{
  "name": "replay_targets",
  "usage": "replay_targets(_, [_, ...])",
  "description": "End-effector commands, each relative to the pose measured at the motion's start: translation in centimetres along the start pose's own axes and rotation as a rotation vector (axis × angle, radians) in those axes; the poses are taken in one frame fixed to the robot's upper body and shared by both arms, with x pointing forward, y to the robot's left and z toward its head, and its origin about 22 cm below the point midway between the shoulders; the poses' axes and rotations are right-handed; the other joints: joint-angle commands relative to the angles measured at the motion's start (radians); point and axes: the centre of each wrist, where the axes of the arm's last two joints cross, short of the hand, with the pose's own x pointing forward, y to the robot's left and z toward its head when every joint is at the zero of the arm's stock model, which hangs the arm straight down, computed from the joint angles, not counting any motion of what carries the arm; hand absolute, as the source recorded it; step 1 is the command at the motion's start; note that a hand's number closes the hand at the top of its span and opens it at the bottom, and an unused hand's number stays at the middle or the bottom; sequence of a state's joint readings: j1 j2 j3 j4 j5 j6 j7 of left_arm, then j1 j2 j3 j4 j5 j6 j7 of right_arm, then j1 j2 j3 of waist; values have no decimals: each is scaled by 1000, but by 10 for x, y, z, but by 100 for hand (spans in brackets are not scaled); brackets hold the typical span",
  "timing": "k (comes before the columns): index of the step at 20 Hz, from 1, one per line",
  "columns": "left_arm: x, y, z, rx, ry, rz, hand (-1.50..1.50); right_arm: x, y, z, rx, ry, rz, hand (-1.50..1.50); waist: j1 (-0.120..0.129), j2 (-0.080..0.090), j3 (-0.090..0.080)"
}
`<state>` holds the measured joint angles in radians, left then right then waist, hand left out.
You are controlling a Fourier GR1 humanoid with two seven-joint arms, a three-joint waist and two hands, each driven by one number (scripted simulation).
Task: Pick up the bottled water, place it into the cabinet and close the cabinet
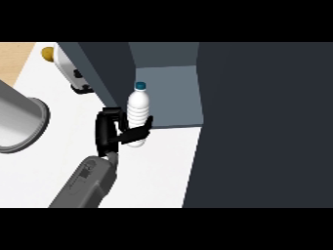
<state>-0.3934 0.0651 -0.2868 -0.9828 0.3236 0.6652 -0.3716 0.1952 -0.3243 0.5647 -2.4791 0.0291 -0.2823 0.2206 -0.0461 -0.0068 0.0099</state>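
Bottles: 1, my bottled water (138, 114), white with a blue cap.
Caps: 1, on top of that bottle.
Hands: 1 of mine shows, my left hand (113, 133), black, curled round the bottle.
Forearms: 1 slim grey one behind that hand, plus 1 big grey cylinder (10, 117) at the left edge; I cannot tell what that is.
Cabinets: 1, the dark cabinet (270, 122), with 1 open compartment.
Cabinet doors: 1, the dark door (100, 68), standing open.
Counters: 1, the white counter (151, 180).
Appliances: 1, a white appliance (72, 71) partly hidden behind the cabinet's left side wall.
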Motion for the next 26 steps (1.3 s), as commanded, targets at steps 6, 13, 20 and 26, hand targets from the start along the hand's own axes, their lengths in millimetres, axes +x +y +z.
replay_targets(6, [51,-54,-43,-61,-146,-56,150,8,-2,8,8,-23,-21,-150,-53,21,-10])
replay_targets(13, [56,-53,-50,-29,-205,-152,-150,5,-4,4,44,-30,-14,-150,-60,24,-8])
replay_targets(20, [53,-49,-47,-36,-173,-132,-150,10,-4,9,49,-25,-17,-150,-79,26,-12])
replay_targets(26, [63,-58,-43,-59,-170,-82,-150,-2,-2,3,48,-30,-25,-150,-68,29,-11])
